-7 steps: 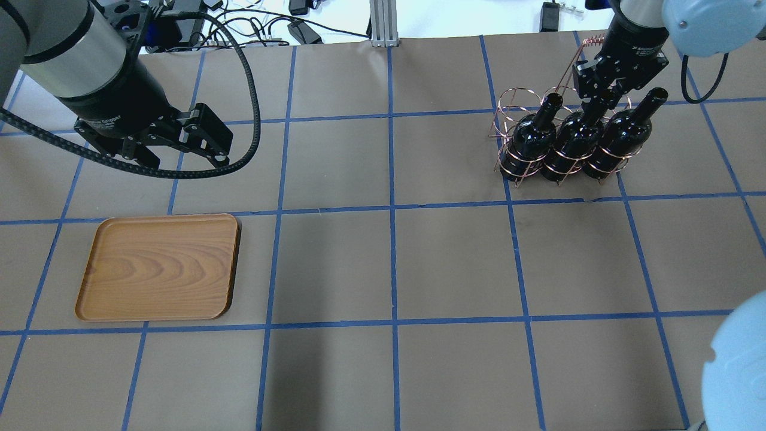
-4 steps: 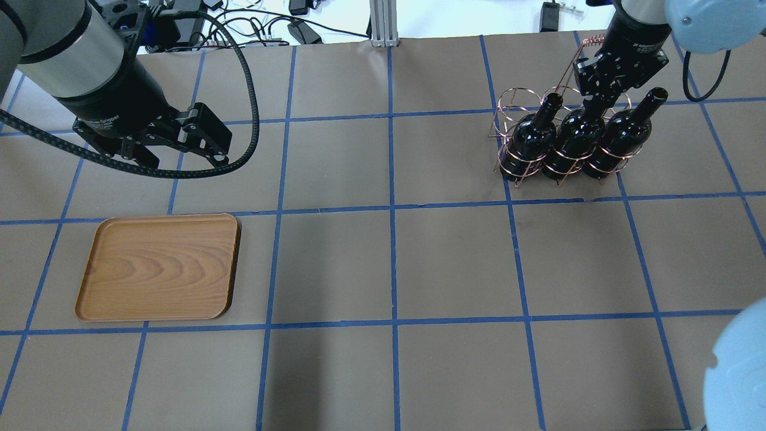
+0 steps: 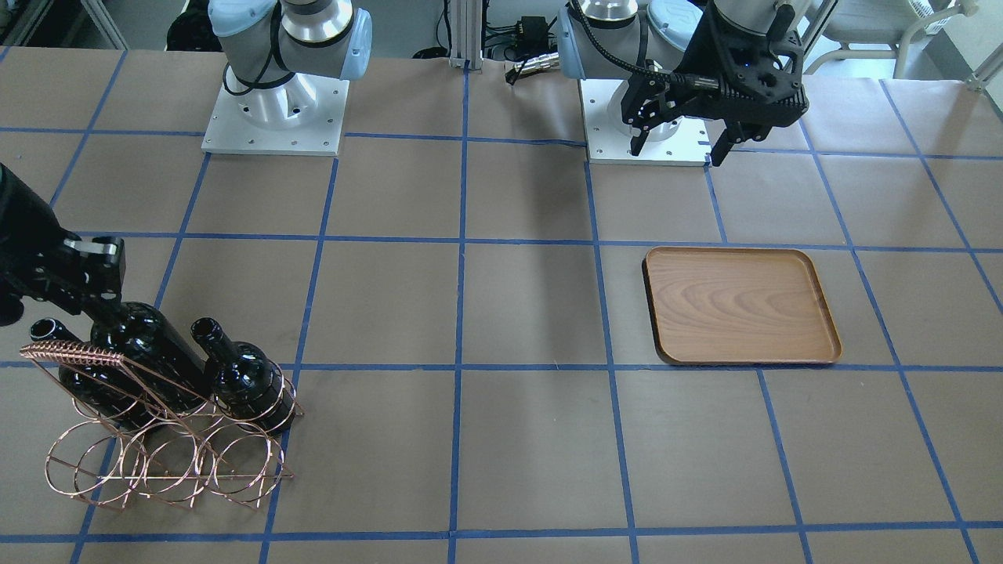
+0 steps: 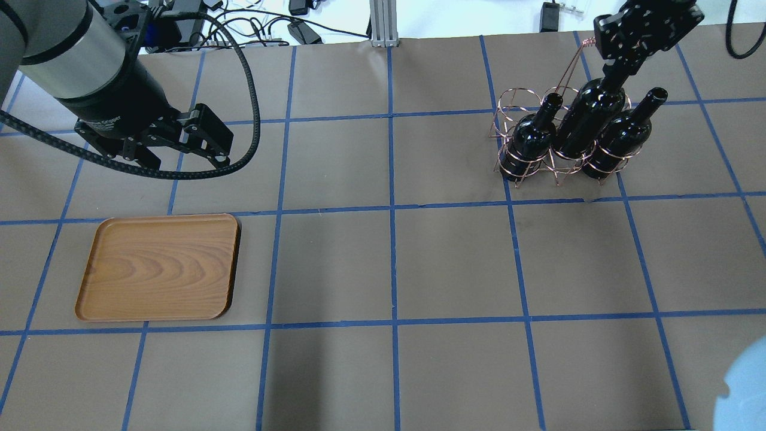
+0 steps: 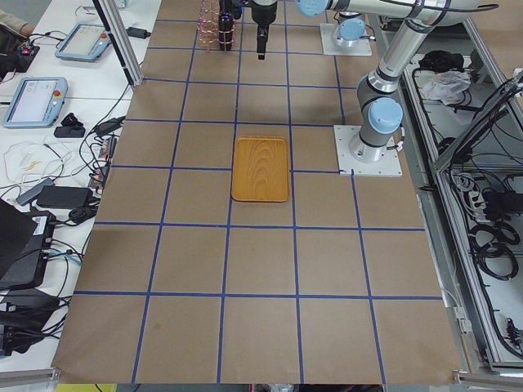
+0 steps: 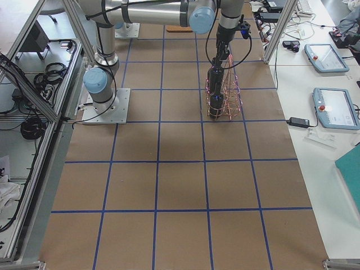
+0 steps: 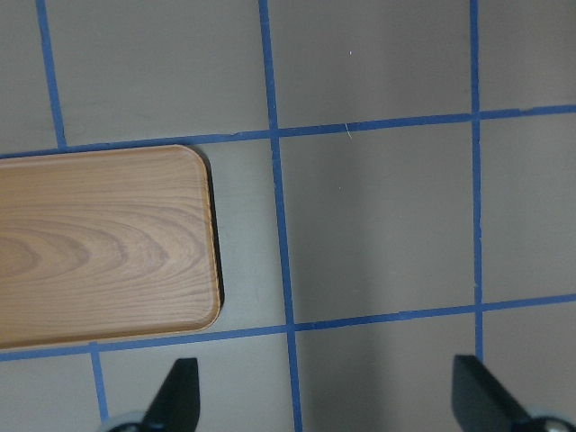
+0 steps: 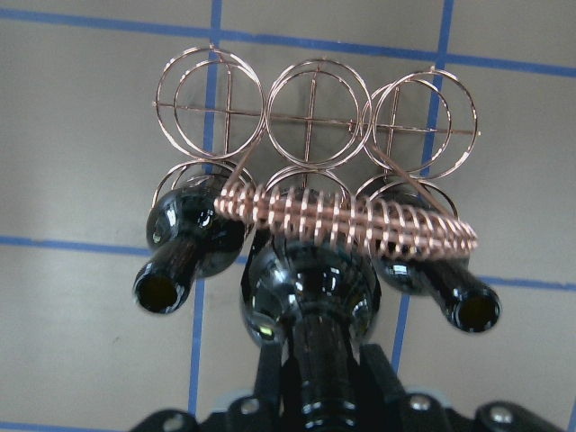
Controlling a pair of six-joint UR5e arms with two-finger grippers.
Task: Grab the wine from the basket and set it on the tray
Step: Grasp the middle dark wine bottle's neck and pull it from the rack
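Note:
Three glossy black wine bottles stand slanted in the copper wire basket at the table's far right. My right gripper is shut on the neck of the middle bottle, which sits higher than the two beside it. In the front view the gripper holds that bottle partly out of the basket. The right wrist view shows the held neck under the twisted handle bar. My left gripper is open and empty, above and behind the wooden tray.
The tray lies flat with nothing on it on the brown, blue-taped table; its corner shows in the left wrist view. The basket's upper row of rings holds no bottles. Cables and an aluminium post sit beyond the table's far edge.
My right gripper has moved up and away along the bottle's axis, drawing the middle bottle partly out of its ring. The left arm has not moved.

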